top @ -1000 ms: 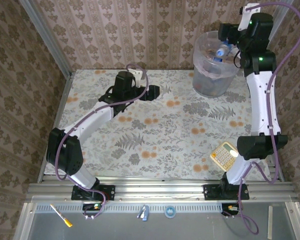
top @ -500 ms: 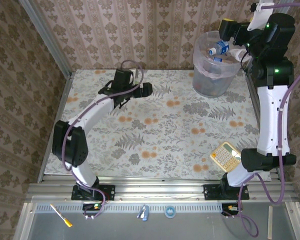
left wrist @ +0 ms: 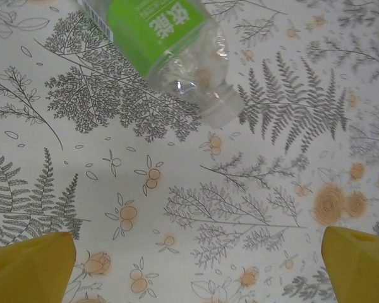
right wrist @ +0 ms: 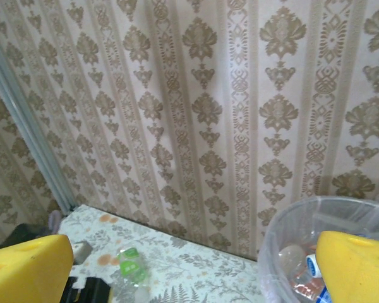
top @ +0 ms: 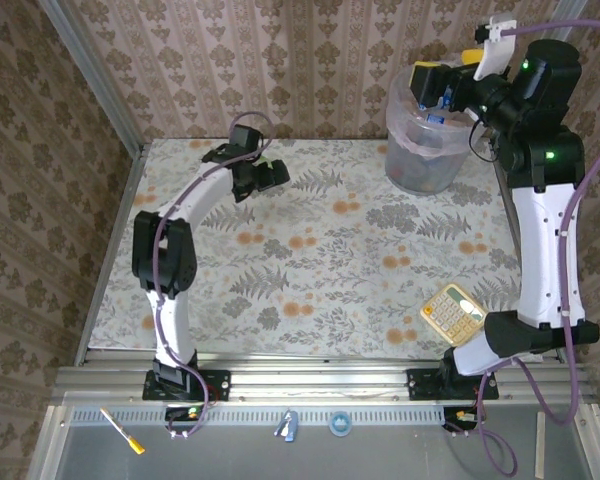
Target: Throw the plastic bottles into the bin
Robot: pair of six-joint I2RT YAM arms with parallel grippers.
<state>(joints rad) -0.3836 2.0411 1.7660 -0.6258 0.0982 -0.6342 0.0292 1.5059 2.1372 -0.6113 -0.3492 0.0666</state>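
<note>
One bin [top: 420,165]: round, translucent, at the table's far right corner against the wallpaper; crushed bottles [right wrist: 306,268] lie heaped inside, too tangled to count from here. One green-label bottle [left wrist: 170,44]: clear, on its side on the flowered tablecloth [top: 380,260] at the far left, well apart from the bin, neck pointing toward the claw above it. One left gripper [left wrist: 192,265]: hanging over the cloth just short of that bottle; yellow fingers spread wide, nothing between them. One right gripper [right wrist: 189,271]: raised over the bin, facing the wall; fingers likewise spread wide, holding nothing. One calculator [top: 450,312]: beige, at the near right, beside the right arm.
</note>
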